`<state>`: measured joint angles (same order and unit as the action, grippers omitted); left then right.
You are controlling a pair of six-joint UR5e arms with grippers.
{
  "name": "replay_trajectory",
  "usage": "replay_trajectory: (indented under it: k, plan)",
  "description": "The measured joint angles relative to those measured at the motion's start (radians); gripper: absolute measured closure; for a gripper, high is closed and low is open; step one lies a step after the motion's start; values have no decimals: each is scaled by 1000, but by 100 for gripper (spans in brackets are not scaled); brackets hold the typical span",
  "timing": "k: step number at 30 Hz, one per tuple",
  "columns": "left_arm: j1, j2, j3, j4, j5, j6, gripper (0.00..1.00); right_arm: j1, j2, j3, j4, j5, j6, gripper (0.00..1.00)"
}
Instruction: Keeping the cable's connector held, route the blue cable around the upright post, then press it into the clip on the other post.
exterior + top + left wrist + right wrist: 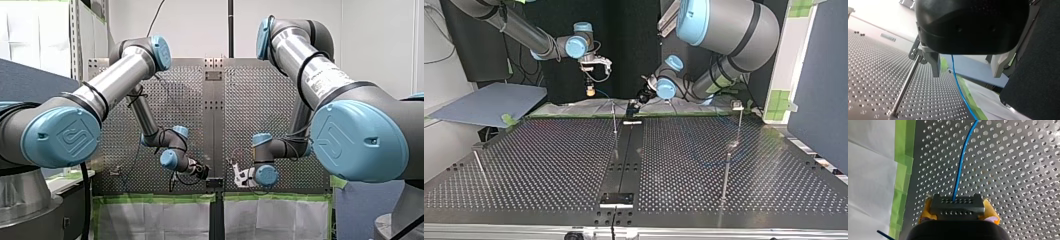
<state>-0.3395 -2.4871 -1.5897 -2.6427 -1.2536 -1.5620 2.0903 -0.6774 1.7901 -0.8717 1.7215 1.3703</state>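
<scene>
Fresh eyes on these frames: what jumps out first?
The blue cable: it runs from the black connector, clamped by my right gripper between yellow pads, out over the perforated table. In the left wrist view the cable hangs between my left gripper's open fingers, beside a slim metal post with a bracket at its top.

An embossed UR logo marks my left arm's joint cap [62, 136] and my right arm's joint cap [350, 140], well behind the jaws. A tube label [320, 79] there is unreadable.
</scene>
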Motion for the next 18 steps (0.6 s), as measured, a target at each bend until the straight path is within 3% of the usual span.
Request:
replay_trajectory:
  k: [13,18]
  plan:
    - [-31,-1,0,-83,-107,-107,0,4,0,-8,0,-43,8,100]
    - [-41,-2,0,-86,-143,-147,0,12,0,-8,2,-75,7,100]
